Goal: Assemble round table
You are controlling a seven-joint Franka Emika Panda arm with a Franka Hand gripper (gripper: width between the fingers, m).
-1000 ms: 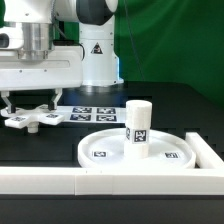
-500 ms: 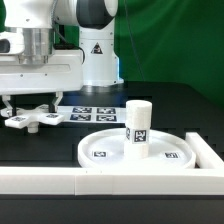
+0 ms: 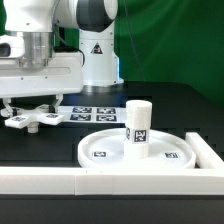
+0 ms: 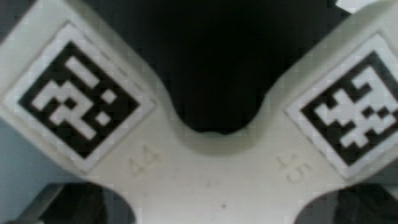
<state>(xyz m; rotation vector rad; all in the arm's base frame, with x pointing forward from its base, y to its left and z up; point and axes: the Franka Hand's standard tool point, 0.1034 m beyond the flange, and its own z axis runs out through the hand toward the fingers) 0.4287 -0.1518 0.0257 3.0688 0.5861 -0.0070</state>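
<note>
The pincer [image 3: 32, 104] hangs released, jaws spread either side of the cross-shaped piece [image 3: 30, 119] just beneath, seemingly aligned to grasp it.

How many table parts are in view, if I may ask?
3: round disc in front, post upright on it, cross-shaped piece below the gripper at the exterior view's left. Others may be hidden.

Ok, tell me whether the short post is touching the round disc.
Touching. The exterior view shows the post standing upright inside the round disc, its base resting on the disc's floor with no gap visible between them.
</note>
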